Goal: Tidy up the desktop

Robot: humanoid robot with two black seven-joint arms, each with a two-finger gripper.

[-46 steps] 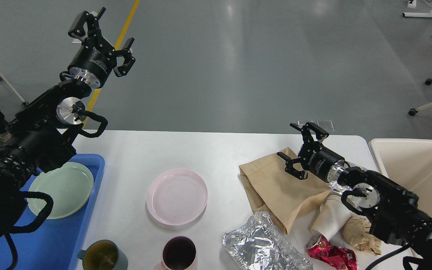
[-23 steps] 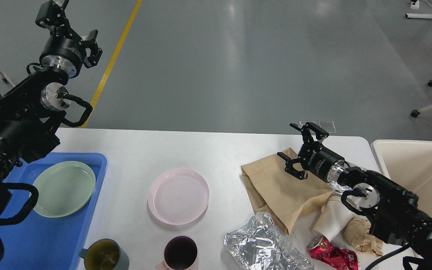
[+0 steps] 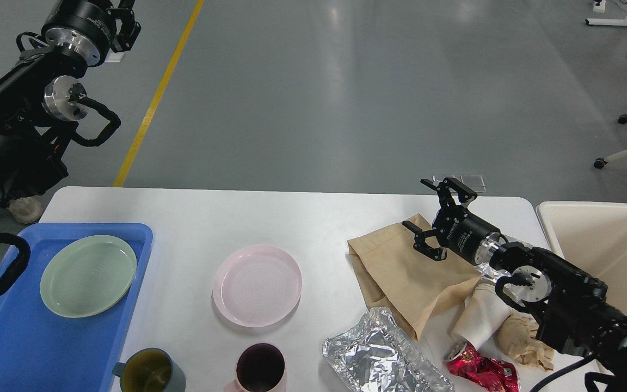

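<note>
The white desktop (image 3: 194, 218) carries a pink plate (image 3: 257, 285) in the middle and a brown paper bag (image 3: 400, 272) to the right. A crumpled foil sheet (image 3: 379, 354), a white paper cup (image 3: 482, 316), a crushed red can (image 3: 482, 373) and a brown paper wad (image 3: 523, 340) lie at the front right. My right gripper (image 3: 422, 209) is open and empty over the bag's far corner. My left gripper (image 3: 113, 10) is high at the top left, beyond the table and cut by the frame edge. One of its fingers (image 3: 128, 27) shows, splayed sideways, and it holds nothing.
A blue tray (image 3: 19, 348) at the left holds a green plate (image 3: 88, 275). A green mug (image 3: 147, 373) and a pink mug (image 3: 260, 370) stand at the front edge. A cream bin (image 3: 607, 245) stands to the right of the table.
My left arm has swung up and back to the left, away from over the tray, uncovering the green plate. The right arm has not moved.
</note>
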